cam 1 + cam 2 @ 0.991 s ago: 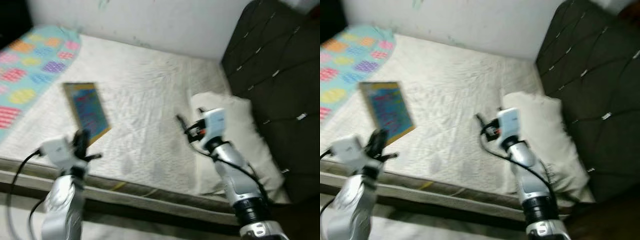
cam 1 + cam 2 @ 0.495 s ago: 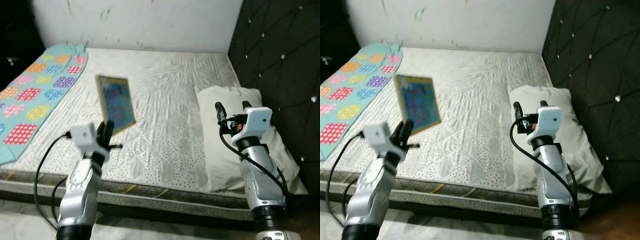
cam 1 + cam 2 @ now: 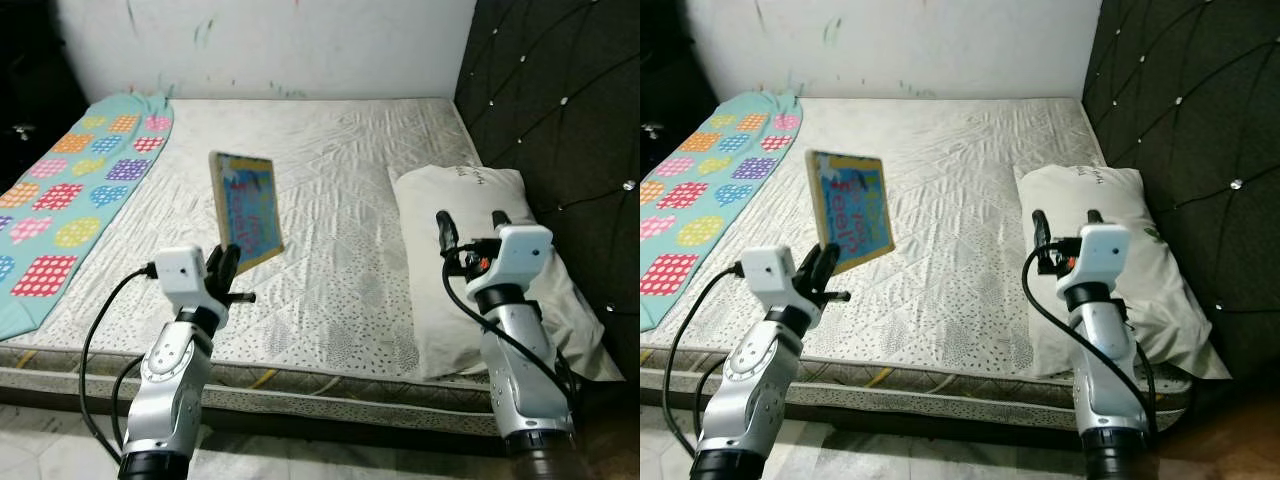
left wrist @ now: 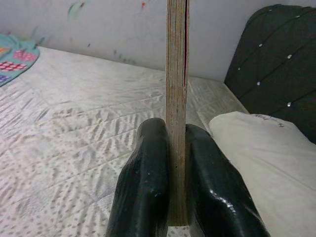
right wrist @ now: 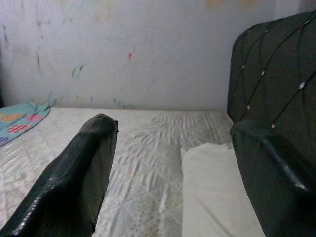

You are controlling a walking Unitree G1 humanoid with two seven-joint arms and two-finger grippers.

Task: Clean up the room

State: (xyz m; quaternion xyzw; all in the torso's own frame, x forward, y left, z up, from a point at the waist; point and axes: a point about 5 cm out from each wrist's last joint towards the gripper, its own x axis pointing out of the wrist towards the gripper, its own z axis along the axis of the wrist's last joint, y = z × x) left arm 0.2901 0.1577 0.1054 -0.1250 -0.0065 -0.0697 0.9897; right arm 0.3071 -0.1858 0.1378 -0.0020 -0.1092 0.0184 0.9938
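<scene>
My left gripper (image 3: 228, 268) was clamped on the bottom edge of a book (image 3: 246, 210), both fingers (image 4: 143, 187) pinching the pages from either side, and the book stood up above the bed (image 3: 330, 180), cover facing me, tilted a bit. The grip was low on the book, near one corner as far as I could tell, so most of its weight sat above the pinch. My read: any quick wrist swing or a step while walking could have made it pivot between the fingers or slide out. The smooth page edges would not have helped.

My right gripper (image 3: 467, 228) was empty with its fingers spread wide, hovering over the white pillow (image 3: 480, 250) by the dark headboard (image 3: 560, 120). Risk there was minor: a cable or finger snagging the pillow if I turned.

Further out, a patterned blanket (image 3: 70, 190) lay along the far left side of the bed, well apart from the book. The mattress edge was right below both arms, so if the book dropped it could have landed on the bed or gone over the edge to the floor (image 3: 40, 450). I couldn't see where the book was meant to go, so I would have had to walk with it, which was the riskiest part.
</scene>
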